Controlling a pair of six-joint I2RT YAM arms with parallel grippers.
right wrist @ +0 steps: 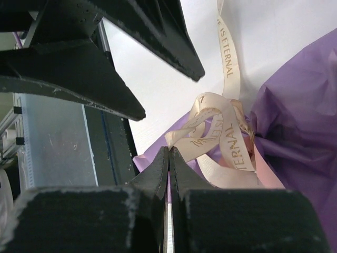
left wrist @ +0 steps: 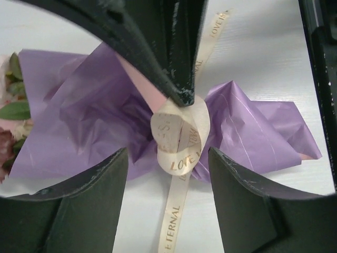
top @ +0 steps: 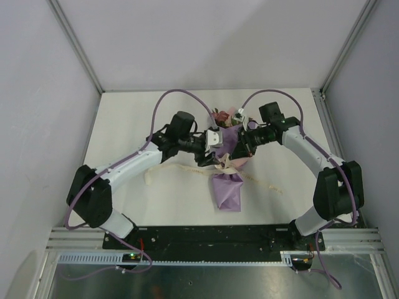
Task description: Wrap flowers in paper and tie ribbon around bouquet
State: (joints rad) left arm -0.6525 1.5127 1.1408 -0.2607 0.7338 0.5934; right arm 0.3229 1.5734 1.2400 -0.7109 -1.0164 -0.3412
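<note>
Centrally, bouquet on white table, grey walls

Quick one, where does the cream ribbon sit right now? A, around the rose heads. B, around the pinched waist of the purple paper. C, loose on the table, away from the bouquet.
B: the ribbon loops around the pinched waist of the purple paper, and its printed ends trail out over the table.

White table with 1 lilac bouquet and its cream ribbon
</note>
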